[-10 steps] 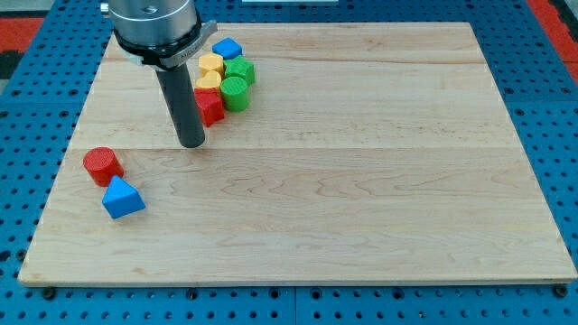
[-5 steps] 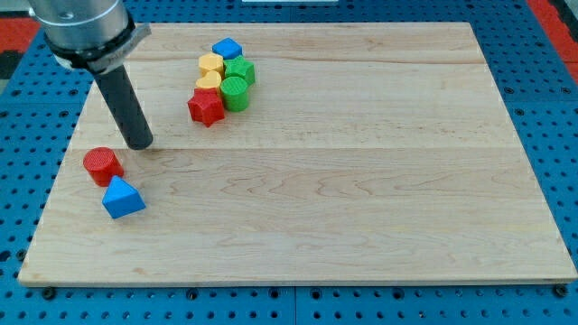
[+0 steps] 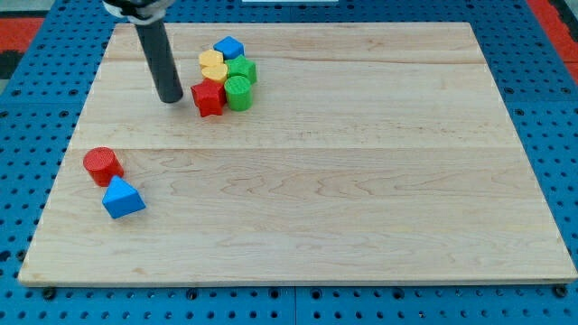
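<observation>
Toward the view's left edge of the pale wooden surface (image 3: 361,181), a red cylinder block (image 3: 102,164) and a blue wedge-shaped block (image 3: 122,198) sit touching, well apart from everything else. Further right, near the view's top, my tip (image 3: 169,97) rests on the wood just left of a red star-shaped block (image 3: 209,97); I cannot tell whether they touch. I have no pincer to open or close, only the dark rod, leaning up to the view's top left. The red star fronts a tight cluster: two yellow blocks (image 3: 213,66) behind it, two green blocks (image 3: 239,88) to its right, one a cylinder, and a blue block (image 3: 228,47) at the back. Packed so closely, they look shoved together, I judge.
</observation>
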You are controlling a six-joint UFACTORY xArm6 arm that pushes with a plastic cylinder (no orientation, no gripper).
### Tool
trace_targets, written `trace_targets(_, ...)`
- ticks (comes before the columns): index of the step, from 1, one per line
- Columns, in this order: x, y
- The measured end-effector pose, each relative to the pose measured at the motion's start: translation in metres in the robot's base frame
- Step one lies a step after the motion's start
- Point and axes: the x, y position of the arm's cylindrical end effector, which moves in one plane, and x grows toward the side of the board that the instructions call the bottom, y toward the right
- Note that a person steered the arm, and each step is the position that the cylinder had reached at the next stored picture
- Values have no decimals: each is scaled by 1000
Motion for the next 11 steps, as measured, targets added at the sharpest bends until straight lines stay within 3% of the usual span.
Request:
trace_targets(3, 1, 43)
trace_targets(5, 15, 132)
trace_targets(6, 10, 101)
trace_targets(7, -10, 122)
trace_targets(10, -8, 318)
trace_targets(11, -3, 283)
